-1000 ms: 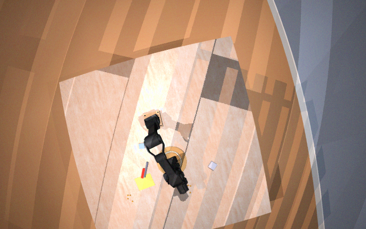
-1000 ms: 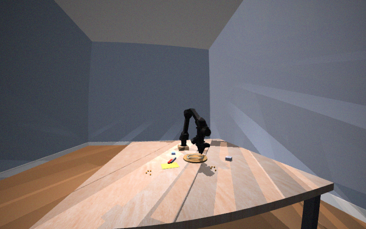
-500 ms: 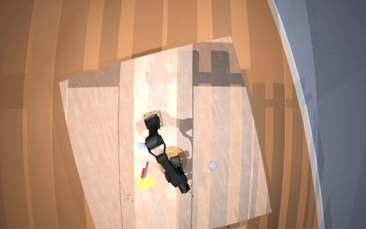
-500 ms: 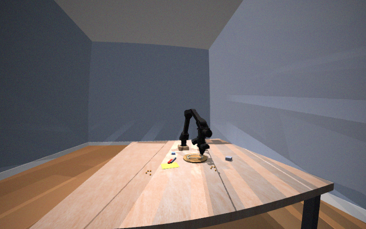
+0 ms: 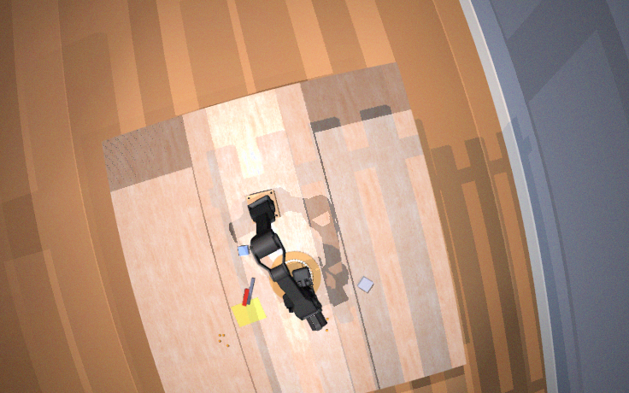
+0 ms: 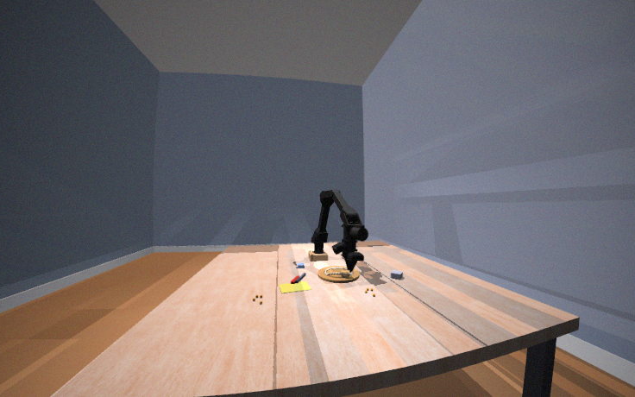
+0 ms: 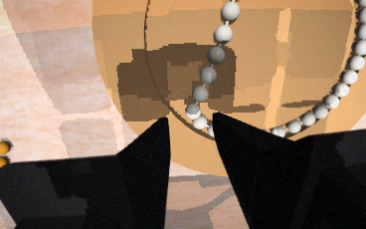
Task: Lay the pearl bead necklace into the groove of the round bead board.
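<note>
The round wooden bead board [image 5: 315, 268] [image 6: 325, 278] [image 7: 119, 30] lies under the arm, with a thin circular groove. The white pearl necklace [image 5: 296, 261] [image 7: 223, 34] lies on it. In the wrist view its right part follows the groove in an arc. Its left part runs as a nearly straight strand inside the groove line, with a bend near the lower left. My gripper [image 6: 350, 269] [image 7: 190, 122] is partly open and empty, low over the board's edge, its tips appearing either side of that bend. The right finger hides some lower beads; the overhead view hides the fingertips under the arm.
A yellow sheet [image 5: 249, 312] [image 6: 294, 286] lies beside a red marker [image 5: 245, 296] and a dark blue stick [image 5: 251, 290]. A blue block [image 5: 243, 250] is near the arm's base; a grey-blue block [image 5: 366, 284] [image 6: 397, 274] is right of the board. Small orange beads [image 6: 260, 302] [image 7: 2, 147] are scattered.
</note>
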Motion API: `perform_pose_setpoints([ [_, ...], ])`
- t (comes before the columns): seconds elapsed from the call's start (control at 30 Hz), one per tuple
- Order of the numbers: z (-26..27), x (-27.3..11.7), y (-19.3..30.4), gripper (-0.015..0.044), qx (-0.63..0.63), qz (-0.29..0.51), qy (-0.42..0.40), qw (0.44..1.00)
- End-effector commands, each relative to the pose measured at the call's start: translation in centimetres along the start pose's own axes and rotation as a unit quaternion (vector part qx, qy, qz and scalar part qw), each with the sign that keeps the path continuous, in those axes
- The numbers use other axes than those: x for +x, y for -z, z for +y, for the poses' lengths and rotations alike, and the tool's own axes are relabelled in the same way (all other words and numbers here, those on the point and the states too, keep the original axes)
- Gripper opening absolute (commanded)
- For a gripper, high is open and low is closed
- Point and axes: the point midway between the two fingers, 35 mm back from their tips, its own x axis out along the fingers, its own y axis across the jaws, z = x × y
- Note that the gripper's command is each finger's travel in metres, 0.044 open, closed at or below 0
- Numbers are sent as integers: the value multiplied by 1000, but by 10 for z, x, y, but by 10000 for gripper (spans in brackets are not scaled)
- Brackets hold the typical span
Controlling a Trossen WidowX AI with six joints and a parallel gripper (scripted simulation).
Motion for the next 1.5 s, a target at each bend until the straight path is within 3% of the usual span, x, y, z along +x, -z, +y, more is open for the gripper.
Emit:
perform_pose_setpoints([
  [0.0,-2,8,0,120,3,0,4,1000],
  [0.33,-3,19,0,120,4,1,6,1000],
  [0.5,-2,16,0,0,1,-1,4,1000],
  [1.47,-3,12,0,0,3,0,5,1000],
])
